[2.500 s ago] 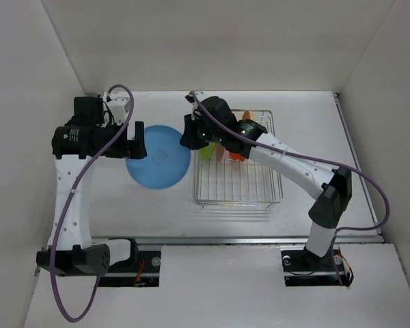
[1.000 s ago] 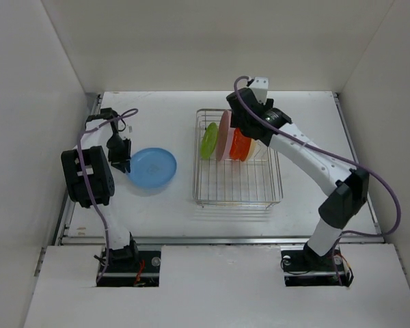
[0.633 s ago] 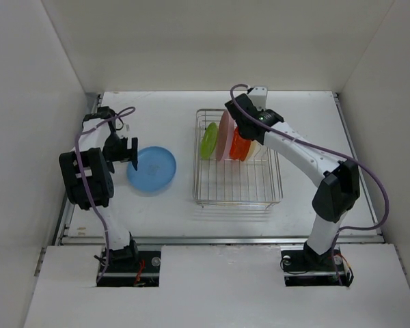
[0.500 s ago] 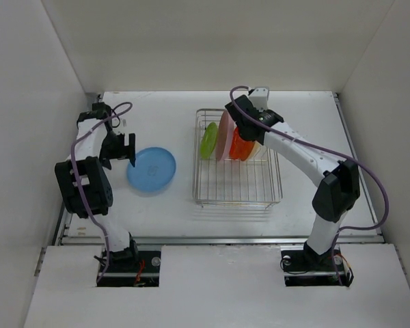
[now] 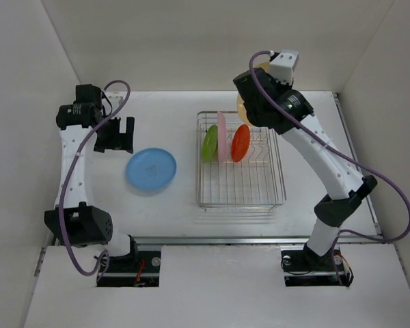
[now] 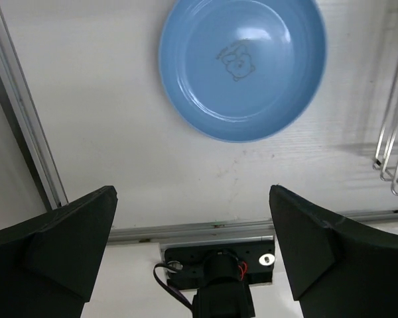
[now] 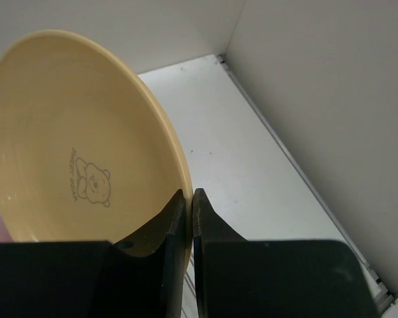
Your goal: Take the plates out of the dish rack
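pinching yellow plate rim, right tool nearly closed.

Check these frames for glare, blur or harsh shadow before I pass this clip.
Left wrist view: a white glare spot on the blue plate, print legible; the left gripper shows as dark, featureless shapes. Right wrist view: the yellow plate is sharp, bear print readable, the right gripper nearly black. Top external view: even light, soft shadows, dish rack wires crisp.

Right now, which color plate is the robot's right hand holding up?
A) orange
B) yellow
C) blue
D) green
B: the right gripper pinches the rim of the yellow plate; the blue plate lies flat, and the green plate and orange plate stand in the dish rack.
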Robot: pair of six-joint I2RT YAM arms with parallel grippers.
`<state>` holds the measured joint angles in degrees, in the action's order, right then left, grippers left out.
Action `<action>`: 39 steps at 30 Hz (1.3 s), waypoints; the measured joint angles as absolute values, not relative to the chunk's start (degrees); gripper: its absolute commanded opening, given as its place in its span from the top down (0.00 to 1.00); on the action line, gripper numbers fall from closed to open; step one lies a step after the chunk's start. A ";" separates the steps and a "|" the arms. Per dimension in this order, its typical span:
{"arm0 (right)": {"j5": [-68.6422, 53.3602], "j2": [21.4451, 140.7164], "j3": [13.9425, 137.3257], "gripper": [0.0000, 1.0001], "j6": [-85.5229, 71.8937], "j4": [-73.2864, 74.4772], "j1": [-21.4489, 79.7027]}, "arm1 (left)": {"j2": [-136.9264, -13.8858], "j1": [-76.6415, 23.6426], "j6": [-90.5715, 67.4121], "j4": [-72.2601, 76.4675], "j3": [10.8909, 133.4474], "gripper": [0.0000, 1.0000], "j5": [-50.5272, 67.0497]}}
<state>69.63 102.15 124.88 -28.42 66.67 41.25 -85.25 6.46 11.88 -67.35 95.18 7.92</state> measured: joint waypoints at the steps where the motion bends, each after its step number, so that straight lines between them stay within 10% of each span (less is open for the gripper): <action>1: 71.44 101.47 126.37 1.00 -28.36 67.42 41.80 | -84.51 5.96 12.10 -68.31 96.09 0.01 8.45; 8: 69.65 94.17 123.48 1.00 -27.20 65.49 45.78 | -80.34 4.75 13.96 -72.86 101.73 0.01 15.84; 27: 3.16 97.01 98.26 1.00 -21.45 22.87 51.79 | -76.64 2.61 13.61 -70.78 94.56 0.02 20.32; 28: 2.20 97.01 97.49 1.00 -21.08 21.65 51.86 | -76.79 2.61 13.39 -70.52 93.69 0.07 19.42; 33: -2.00 97.27 93.89 1.00 -20.25 18.39 51.48 | -77.58 2.48 12.95 -71.07 92.51 1.00 20.47; 37: -2.55 98.91 93.82 1.00 -18.55 18.76 50.70 | -77.49 2.87 13.50 -72.34 92.49 1.00 21.61; 39: -2.66 99.79 93.93 0.80 -18.26 18.81 50.68 | -77.47 2.79 13.45 -72.14 91.88 1.00 20.62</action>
<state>-2.66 99.79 93.93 -18.26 18.81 50.68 -77.47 2.79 13.45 -72.14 91.88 20.62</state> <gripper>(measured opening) 0.101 0.066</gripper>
